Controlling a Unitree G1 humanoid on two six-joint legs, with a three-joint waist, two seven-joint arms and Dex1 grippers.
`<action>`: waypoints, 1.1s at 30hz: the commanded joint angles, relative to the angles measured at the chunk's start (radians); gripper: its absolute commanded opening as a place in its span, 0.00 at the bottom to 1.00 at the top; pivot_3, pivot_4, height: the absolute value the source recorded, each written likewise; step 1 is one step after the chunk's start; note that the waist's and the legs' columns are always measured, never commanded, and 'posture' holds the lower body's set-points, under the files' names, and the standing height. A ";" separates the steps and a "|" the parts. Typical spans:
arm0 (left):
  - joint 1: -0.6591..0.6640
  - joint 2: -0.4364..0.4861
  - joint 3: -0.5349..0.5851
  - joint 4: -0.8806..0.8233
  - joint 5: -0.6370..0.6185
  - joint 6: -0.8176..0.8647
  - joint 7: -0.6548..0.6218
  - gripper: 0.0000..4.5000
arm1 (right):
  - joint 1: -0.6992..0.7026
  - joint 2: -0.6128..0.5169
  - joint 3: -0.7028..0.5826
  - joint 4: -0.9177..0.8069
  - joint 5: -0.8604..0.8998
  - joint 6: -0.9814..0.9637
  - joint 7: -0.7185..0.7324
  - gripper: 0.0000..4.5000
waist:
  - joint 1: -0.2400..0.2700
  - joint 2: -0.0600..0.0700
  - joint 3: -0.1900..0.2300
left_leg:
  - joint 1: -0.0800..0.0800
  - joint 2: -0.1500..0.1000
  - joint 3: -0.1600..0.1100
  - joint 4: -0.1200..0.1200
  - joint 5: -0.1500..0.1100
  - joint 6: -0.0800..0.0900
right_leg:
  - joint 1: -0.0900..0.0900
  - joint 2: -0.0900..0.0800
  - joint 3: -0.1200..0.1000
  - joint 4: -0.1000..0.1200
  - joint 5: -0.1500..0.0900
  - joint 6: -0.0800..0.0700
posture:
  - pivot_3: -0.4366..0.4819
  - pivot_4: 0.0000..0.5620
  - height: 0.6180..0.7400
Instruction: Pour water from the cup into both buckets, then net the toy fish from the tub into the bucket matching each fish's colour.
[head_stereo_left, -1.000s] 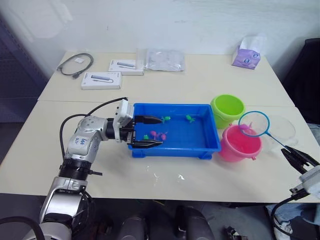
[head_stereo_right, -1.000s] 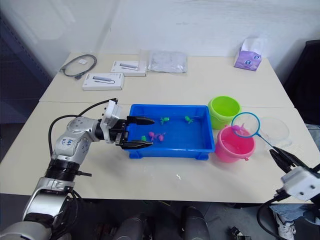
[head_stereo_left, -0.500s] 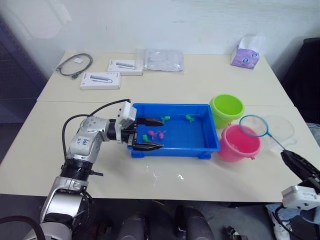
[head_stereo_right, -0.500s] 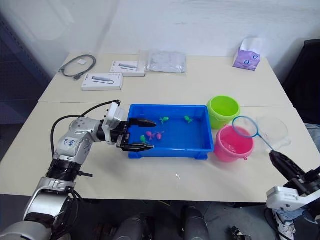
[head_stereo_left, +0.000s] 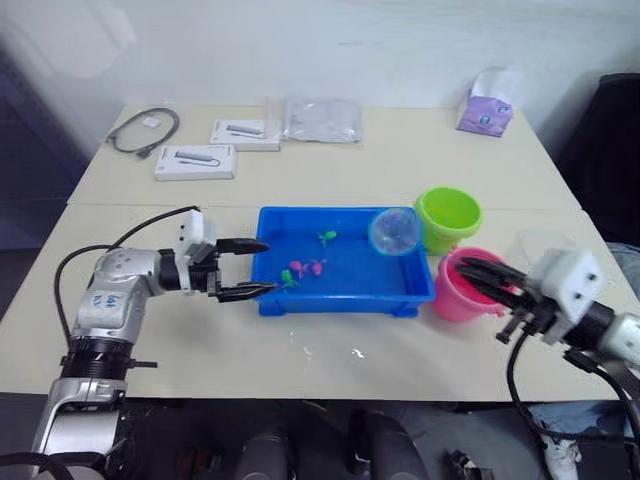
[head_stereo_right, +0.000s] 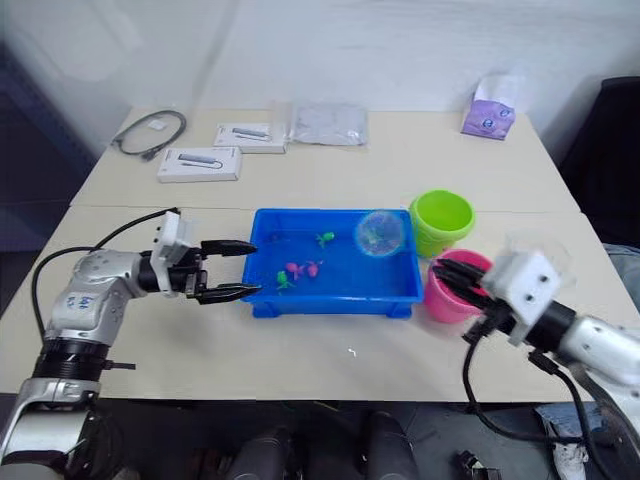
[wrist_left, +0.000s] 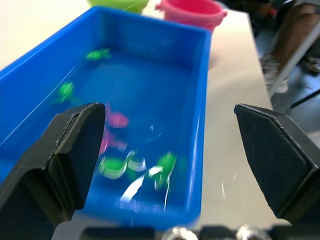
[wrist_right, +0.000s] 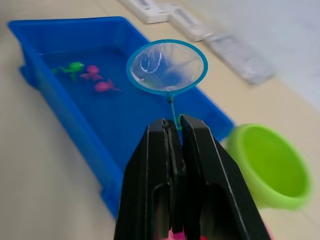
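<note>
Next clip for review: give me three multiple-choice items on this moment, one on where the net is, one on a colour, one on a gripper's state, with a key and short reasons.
1. Where is the net's hoop?
A. Over the blue tub's right end
B. Lying on the table by the white boxes
C. Inside the pink bucket

2. What colour is the bucket nearer the tissue pack?
A. Pink
B. Lime green
C. Blue

3. How is the left gripper?
A. Shut on a fish
B. Shut on the net
C. Open, at the tub's left end

Key: 1 A, the net hangs over the tub near the green bucket. 2 B, the pink bucket sits nearer the robot. 3 C, the left gripper has its fingers spread, holding nothing; the right gripper grips the handle.
</note>
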 joint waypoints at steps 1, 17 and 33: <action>0.019 0.018 0.037 -0.033 0.001 -0.017 0.030 0.99 | -0.131 -0.021 0.121 0.017 -0.042 0.126 0.040 0.00 | 0.008 0.000 0.000 | 0.000 0.000 0.000 0.000 0.000 0.000 | 0.000 0.000 -0.001 -0.001 0.000 0.000 | 0.48 0.27 1.00; 0.147 0.036 0.091 -0.155 -0.019 0.000 0.113 0.99 | -0.566 0.133 0.481 0.337 -0.442 0.149 0.191 0.00 | 0.008 0.000 0.000 | -0.004 0.000 0.000 0.000 -0.001 0.000 | -0.001 0.001 -0.007 -0.001 0.001 0.001 | 0.48 0.27 1.00; 0.145 0.022 0.090 -0.178 -0.024 0.014 0.167 0.99 | -0.537 0.343 0.404 0.365 -0.449 0.171 0.181 0.00 | -0.008 0.000 0.000 | -0.004 0.000 -0.001 0.000 -0.001 0.000 | 0.000 0.001 -0.009 0.000 0.001 0.001 | 0.48 0.27 1.00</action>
